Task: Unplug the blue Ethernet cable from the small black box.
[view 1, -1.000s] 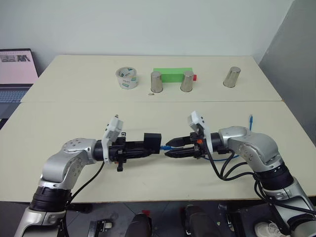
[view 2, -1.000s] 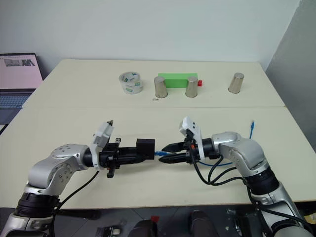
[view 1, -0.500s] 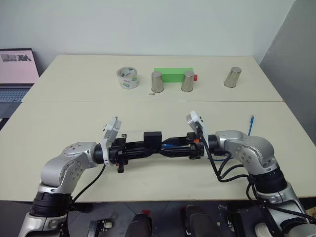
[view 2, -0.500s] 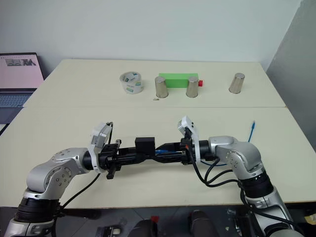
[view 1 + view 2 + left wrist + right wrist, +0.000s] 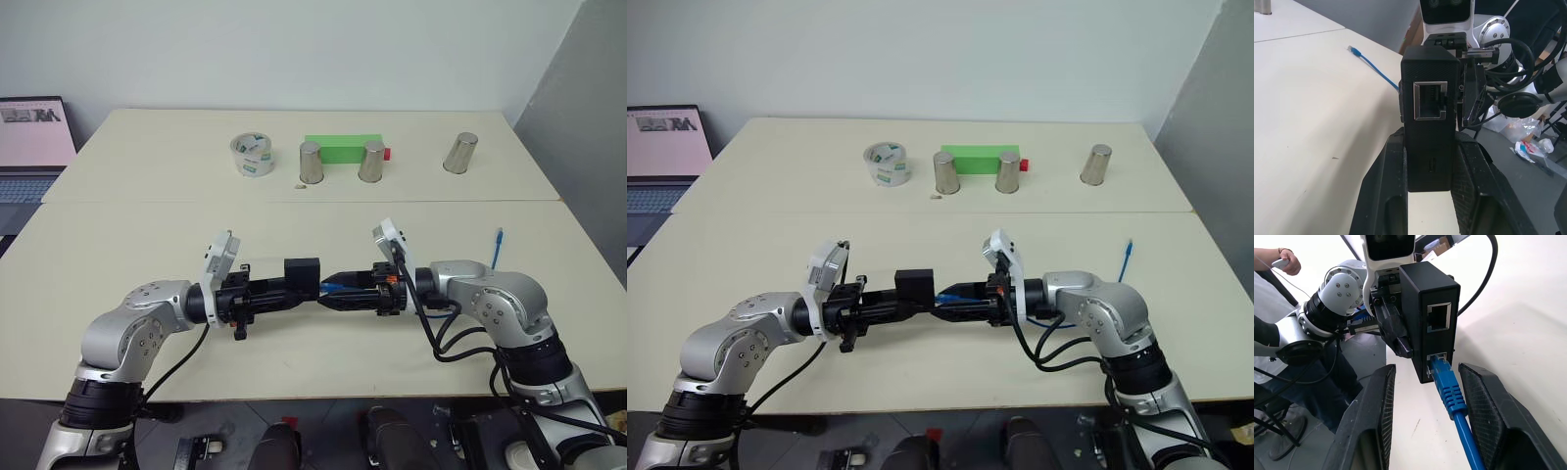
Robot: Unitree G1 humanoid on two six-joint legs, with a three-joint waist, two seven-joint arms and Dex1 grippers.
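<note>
My left gripper [image 5: 302,291] is shut on the small black box [image 5: 303,273] and holds it above the table, pointing toward the right arm. In the left wrist view the box [image 5: 1427,122] sits clamped between the two fingers, with an empty port facing the camera. The blue Ethernet cable [image 5: 1447,387] is plugged into the box's [image 5: 1430,318] lower port. My right gripper [image 5: 329,295] is open. Its fingers [image 5: 1376,401] stand on either side of the plug without pressing it. The cable's free end [image 5: 498,239] lies on the table at the right.
At the back of the table stand a tape roll [image 5: 252,156], a green block [image 5: 341,147] and three metal cups [image 5: 311,163] [image 5: 371,162] [image 5: 458,153]. A laptop [image 5: 29,147] sits at the far left. A person's hand [image 5: 1288,262] shows in the right wrist view.
My right gripper has moved left toward the box, so its fingers now reach along both sides of the plug. The left gripper still holds the box in the same place.
</note>
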